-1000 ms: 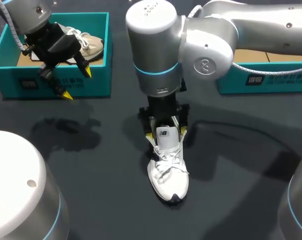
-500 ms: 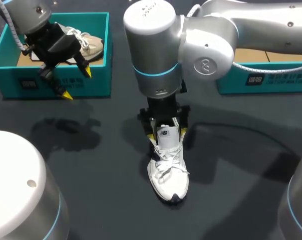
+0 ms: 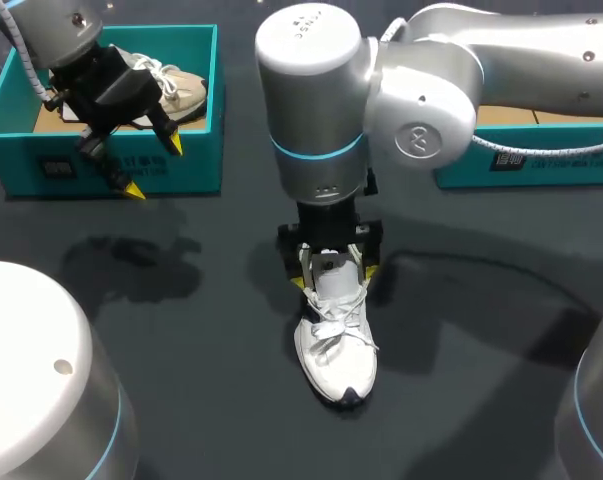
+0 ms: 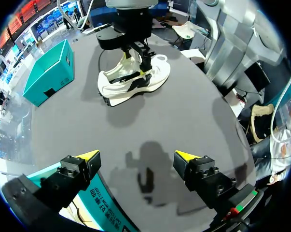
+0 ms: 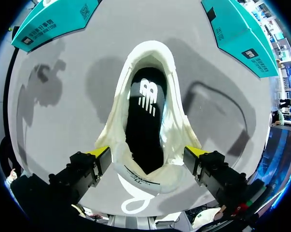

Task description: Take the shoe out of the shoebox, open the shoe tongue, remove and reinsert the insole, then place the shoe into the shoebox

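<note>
A white shoe [image 3: 333,345] stands on the dark table, toe toward me. My right gripper [image 3: 333,276] hangs straight down over its opening. In the right wrist view the gripper [image 5: 146,151] is open, a yellow-tipped finger on each side of the shoe [image 5: 179,128] near the raised tongue [image 5: 135,175]. The black insole [image 5: 146,116] lies inside the shoe. My left gripper [image 3: 149,166] is open and holds nothing, above the front wall of the left teal shoebox [image 3: 41,165]. From the left gripper [image 4: 135,157] the shoe [image 4: 135,82] lies well ahead.
The left shoebox holds a beige shoe [image 3: 181,90]. A second teal box [image 3: 526,160] with brown cardboard inside stands at the back right, also seen as the teal box [image 4: 46,75]. Round arm bases fill both front corners.
My right arm has shifted slightly to the right and its gripper now covers more of the shoe's tongue. The left arm and the shoe have not moved.
</note>
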Controlling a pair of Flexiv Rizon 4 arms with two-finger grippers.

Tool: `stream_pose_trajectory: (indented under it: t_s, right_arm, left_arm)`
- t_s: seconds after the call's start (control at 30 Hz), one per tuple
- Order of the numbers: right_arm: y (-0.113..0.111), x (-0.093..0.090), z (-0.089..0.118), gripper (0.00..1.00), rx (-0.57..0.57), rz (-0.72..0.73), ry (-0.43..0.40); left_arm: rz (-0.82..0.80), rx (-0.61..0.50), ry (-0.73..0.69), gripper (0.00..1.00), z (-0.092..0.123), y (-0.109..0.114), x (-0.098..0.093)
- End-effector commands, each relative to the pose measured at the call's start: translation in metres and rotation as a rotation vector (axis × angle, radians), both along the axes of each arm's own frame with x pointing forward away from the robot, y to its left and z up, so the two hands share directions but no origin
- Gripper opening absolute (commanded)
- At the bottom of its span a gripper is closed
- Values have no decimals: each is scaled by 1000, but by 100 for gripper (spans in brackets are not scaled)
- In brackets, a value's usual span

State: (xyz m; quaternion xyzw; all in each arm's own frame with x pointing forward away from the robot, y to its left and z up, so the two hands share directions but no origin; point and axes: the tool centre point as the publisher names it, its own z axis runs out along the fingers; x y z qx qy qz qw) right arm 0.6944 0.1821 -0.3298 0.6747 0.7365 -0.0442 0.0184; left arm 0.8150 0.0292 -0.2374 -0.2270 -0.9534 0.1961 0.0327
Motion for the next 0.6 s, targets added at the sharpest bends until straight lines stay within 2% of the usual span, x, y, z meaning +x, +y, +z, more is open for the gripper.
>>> stream_pose_trajectory:
  t_s: [0.03, 0.4, 0.47, 0.6]
  right_arm:
    - [-5, -8, 3, 100, 5, -7, -19]
    - [-6, -28, 14, 97, 1, -26, -35]
    - [-7, -37, 16, 90, 5, -40, -37]
    - [-7, -57, 20, 84, -2, -73, -24]
  left_arm:
    - [-1, 2, 0, 100, 0, 0, 0]
    - [-1, 2, 0, 100, 0, 0, 0]
    - [-1, 2, 0, 100, 0, 0, 0]
    - [-1, 2, 0, 100, 0, 0, 0]
